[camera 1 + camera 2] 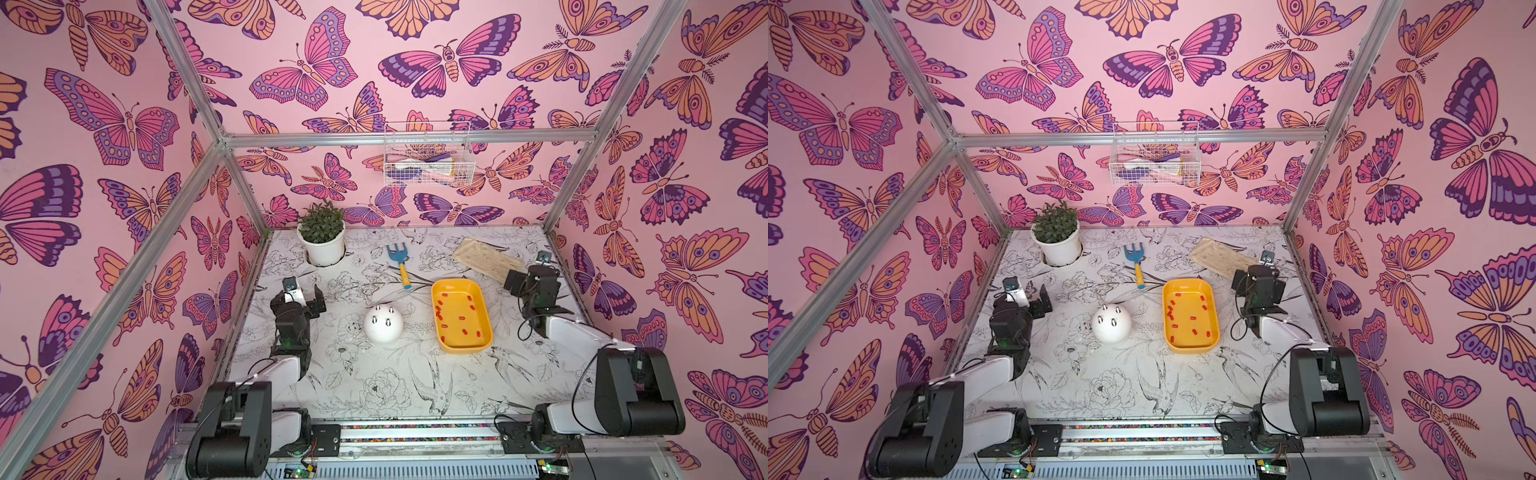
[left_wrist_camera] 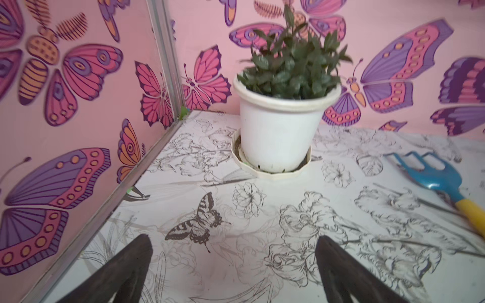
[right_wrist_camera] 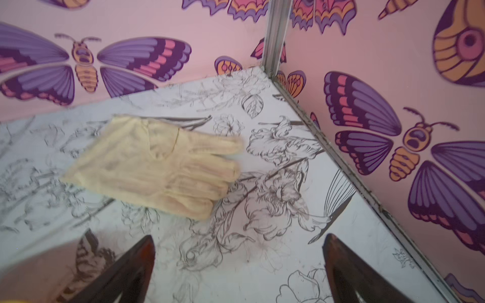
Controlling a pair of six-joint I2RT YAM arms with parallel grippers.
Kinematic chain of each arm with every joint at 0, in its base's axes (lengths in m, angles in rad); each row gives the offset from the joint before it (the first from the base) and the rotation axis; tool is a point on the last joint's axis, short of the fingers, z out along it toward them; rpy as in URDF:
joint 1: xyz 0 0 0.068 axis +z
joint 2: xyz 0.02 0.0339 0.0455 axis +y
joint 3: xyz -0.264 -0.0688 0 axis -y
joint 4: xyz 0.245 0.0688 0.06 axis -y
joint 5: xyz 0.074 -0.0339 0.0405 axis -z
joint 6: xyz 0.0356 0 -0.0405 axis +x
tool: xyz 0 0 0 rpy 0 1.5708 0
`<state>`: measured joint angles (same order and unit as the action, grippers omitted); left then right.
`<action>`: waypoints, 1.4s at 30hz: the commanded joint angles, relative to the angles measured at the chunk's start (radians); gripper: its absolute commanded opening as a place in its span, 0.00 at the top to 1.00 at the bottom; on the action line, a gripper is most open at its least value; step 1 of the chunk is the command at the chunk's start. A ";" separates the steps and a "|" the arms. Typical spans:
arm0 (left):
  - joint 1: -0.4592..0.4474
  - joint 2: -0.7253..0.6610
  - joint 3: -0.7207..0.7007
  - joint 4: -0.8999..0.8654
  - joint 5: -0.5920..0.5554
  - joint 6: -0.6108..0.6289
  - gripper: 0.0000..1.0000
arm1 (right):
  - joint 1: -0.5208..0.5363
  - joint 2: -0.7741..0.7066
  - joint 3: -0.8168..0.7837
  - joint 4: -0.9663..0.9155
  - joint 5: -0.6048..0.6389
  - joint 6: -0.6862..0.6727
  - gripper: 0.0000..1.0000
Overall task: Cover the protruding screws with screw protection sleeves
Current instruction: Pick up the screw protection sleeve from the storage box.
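In both top views the white dome body [image 1: 383,332] [image 1: 1111,332] sits mid-table, with the protruding screws [image 1: 387,322] [image 1: 1114,322] standing bare on its top. Just to its right the yellow tray [image 1: 467,348] [image 1: 1192,348] holds several red screw protection sleeves [image 1: 462,318] [image 1: 1192,318]. My left gripper [image 1: 307,297] [image 1: 1034,301] [image 2: 233,241] hovers open left of the dome, nothing between its fingers. My right gripper [image 1: 525,278] [image 1: 1252,278] [image 3: 237,240] is open and empty beyond the tray's far right corner. Neither wrist view shows the dome; the right one shows just a sliver of the tray.
A potted plant [image 1: 322,239] [image 2: 278,126] stands at the back left. A blue rake with a yellow handle [image 1: 399,262] [image 2: 435,178] lies behind the dome. A pale glove [image 1: 484,255] [image 3: 157,162] lies at the back right. A wire basket [image 1: 428,160] hangs on the rear wall.
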<state>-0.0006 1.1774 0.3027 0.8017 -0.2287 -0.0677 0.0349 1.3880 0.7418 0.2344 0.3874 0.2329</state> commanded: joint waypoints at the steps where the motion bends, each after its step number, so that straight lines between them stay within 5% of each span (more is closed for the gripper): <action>1: 0.000 -0.106 0.033 -0.224 -0.065 -0.165 0.01 | -0.005 -0.027 0.073 -0.409 0.083 0.167 0.00; 6: 0.032 -0.186 0.191 -0.628 -0.057 -0.516 0.01 | -0.005 -0.126 0.102 -0.530 -0.007 0.165 0.00; 9: 0.060 -0.221 0.173 -0.633 0.030 -0.591 0.01 | -0.005 -0.190 0.115 -0.588 -0.045 0.149 0.00; 18: 0.010 -0.200 0.341 -0.900 0.155 -0.499 0.01 | 0.001 -0.245 0.234 -0.826 -0.228 0.130 0.00; 28: -0.178 -0.128 0.614 -1.233 0.061 -0.468 0.01 | 0.074 -0.223 0.345 -0.974 -0.291 0.153 0.00; 42: -0.326 -0.011 0.938 -1.453 0.065 -0.262 0.01 | 0.232 -0.082 0.469 -1.001 -0.326 0.134 0.39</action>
<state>-0.3172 1.1408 1.2133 -0.5735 -0.1745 -0.3981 0.2459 1.2858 1.1778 -0.7368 0.0864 0.3668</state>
